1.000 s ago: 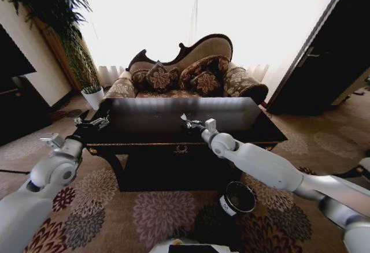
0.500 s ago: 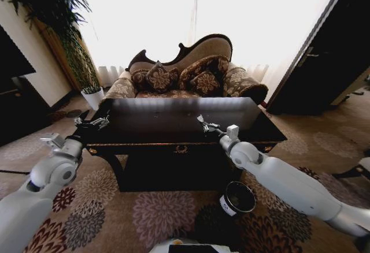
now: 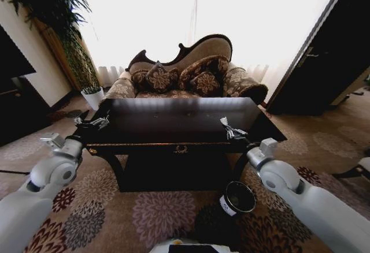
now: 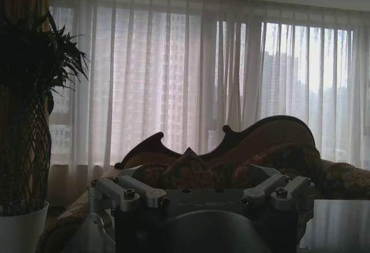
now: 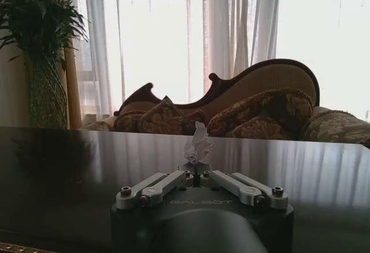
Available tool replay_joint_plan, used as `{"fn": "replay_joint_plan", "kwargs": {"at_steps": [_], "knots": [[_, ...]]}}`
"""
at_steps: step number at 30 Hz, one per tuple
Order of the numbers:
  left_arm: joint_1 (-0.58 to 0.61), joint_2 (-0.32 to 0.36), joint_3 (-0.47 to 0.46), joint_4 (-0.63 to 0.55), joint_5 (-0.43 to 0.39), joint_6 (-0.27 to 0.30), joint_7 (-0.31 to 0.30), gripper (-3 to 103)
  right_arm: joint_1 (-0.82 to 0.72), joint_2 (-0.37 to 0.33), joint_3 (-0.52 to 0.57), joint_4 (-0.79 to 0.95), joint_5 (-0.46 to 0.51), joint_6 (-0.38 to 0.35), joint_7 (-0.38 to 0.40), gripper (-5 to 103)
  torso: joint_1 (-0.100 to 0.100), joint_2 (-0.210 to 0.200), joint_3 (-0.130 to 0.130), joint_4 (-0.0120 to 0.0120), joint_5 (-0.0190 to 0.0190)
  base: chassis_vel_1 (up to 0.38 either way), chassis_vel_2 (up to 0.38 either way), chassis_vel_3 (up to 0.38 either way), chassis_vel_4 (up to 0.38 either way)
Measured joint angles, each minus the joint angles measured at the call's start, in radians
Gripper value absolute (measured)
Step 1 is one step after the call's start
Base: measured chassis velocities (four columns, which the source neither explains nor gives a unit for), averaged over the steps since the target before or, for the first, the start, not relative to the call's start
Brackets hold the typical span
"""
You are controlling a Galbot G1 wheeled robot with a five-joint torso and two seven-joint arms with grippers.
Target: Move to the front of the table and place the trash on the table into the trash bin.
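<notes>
Bright curtained windows behind, with a patterned sofa (image 3: pixel 185 71) and a tall plant in a white pot (image 3: pixel 92 97) at the room's left. Nearer, the table (image 3: pixel 173 123), dark and glossy, long axis running left to right across the head view, gold emblem on the front rail facing the robot. Right gripper (image 3: pixel 230 129) over the table's right front part, fingers closed on a small crumpled white paper scrap (image 5: pixel 196 147) that stands upright, its longer dimension vertical, a ragged tip pointing up toward the sofa back in the right wrist view. Scrap pinched at its base, held well above the tabletop. Left gripper (image 3: pixel 95 121) at the table's left front corner, hovering by the edge, fingers spread wide with nothing between them, aimed toward the sofa. Trash bin (image 3: pixel 236 198) on the flowered carpet in front of the table's right leg, upright, open mouth tipped slightly toward the camera, white label on its side, below and near the right forearm.
</notes>
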Motion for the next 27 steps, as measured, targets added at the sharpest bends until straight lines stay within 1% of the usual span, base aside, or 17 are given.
{"fn": "replay_joint_plan", "kwargs": {"at_steps": [1,6,7,9,10,11,12,13,14,15,17,18,20,22,23,25,27], "knots": [[0.0,0.0,0.0,0.0,0.0,0.0,0.0,100,0.0,0.0,0.0,0.0,0.0,0.0,0.0,1,0.0,0.0,0.0,0.0,0.0,0.0,0.0,0.0,0.0],[0.0,0.0,0.0,0.0,0.0,0.0,0.0,100,-0.167,0.086,0.178,0.006,-0.014,0.016,-0.006,1,0.0,0.0,0.0,0.0,0.0004,0.0,0.0,0.0,0.0],[0.0,0.0,0.0,0.0,0.0,0.0,0.0,100,-0.167,0.086,0.178,0.006,-0.014,0.016,-0.006,1,0.0,0.0,0.0,0.0,0.0004,0.0,0.0,0.0,0.0],[0.0,0.0,0.0,0.0,0.0,0.0,0.0,100,-0.221,0.115,0.234,0.019,-0.014,0.023,-0.014,1,0.0,0.0,0.0,-0.0001,0.0003,0.0,0.0,0.0,0.0],[0.0,0.0,0.0,0.0,0.0,0.0,0.0,100,-0.294,0.152,0.295,0.038,-0.03,0.037,-0.024,1,0.0,0.0,0.0,0.0001,-0.0002,0.0,0.0,0.0,0.0],[0.0,0.0,0.0,0.0,0.0,0.0,0.0,100,-0.294,0.152,0.295,0.038,-0.03,0.037,-0.024,1,0.0,0.0,0.0,0.0001,-0.0002,0.0,0.0,0.0,0.0],[0.0,0.0,0.0,0.0,0.0,0.0,0.001,100,-0.325,0.17,0.313,0.044,-0.044,0.045,-0.03,1,0.0,0.0,0.0,0.0001,-0.0001,0.0,0.0,0.0,0.0],[0.0,0.0,0.0,0.0,0.0,0.0,0.001,100,-0.388,0.208,0.346,0.053,-0.096,0.069,-0.048,1,0.0,0.0,0.0,0.0,0.0001,0.0,0.0,0.0,0.0],[0.0,0.0,0.0,0.0,0.0,0.0,0.001,100,-0.388,0.208,0.346,0.053,-0.096,0.069,-0.048,1,0.0,0.0,0.0,0.0,0.0001,0.0,0.0,0.0,0.0],[0.0,0.0,0.0,0.0,0.0,0.0,0.0,100,-0.433,0.239,0.367,0.057,-0.138,0.088,-0.065,1,0.0,0.0,0.0,-0.0003,0.0002,0.0,0.0,0.0,0.0],[0.0,0.0,0.0,0.0,0.0,0.0,0.0,100,-0.478,0.282,0.387,0.066,-0.174,0.108,-0.081,1,0.0,0.0,0.0,-0.0006,0.0002,0.0,0.0,0.0,0.0],[0.0,0.0,0.0,0.0,0.0,0.0,0.0,100,-0.491,0.307,0.394,0.071,-0.185,0.114,-0.082,1,0.0,0.0,0.0,-0.0004,0.0003,0.0,0.0,0.0,0.0],[0.0,0.0,0.0,0.0,0.0,0.0,0.0,100,-0.495,0.322,0.399,0.073,-0.193,0.117,-0.081,1,0.0,0.0,0.0,-0.0002,0.0001,0.0,0.0,0.0,0.0],[0.0,0.0,0.0,0.0,0.0,0.0,0.0,100,-0.504,0.382,0.418,0.077,-0.219,0.128,-0.077,1,0.0,0.0,0.0,0.0002,0.0,0.0,0.0,0.0,0.0],[0.0,0.0,0.0,0.0,0.0,0.0,0.0,100,-0.504,0.382,0.418,0.077,-0.219,0.128,-0.077,1,0.0,0.0,0.0,0.0002,0.0,0.0,0.0,0.0,0.0],[0.0,0.0,0.0,0.0,0.0,0.0,0.0,100,-0.528,0.444,0.437,0.078,-0.234,0.145,-0.086,1,0.0,0.0,0.0,0.0001,0.0001,0.0,0.0,0.0,0.0],[0.0,0.0,0.0,0.0,0.0,0.0,0.0,100,-0.559,0.522,0.449,0.051,-0.275,0.184,-0.107,1,0.0,0.0,0.0,-0.0003,0.0,0.0,0.0,0.0,0.0]]}}
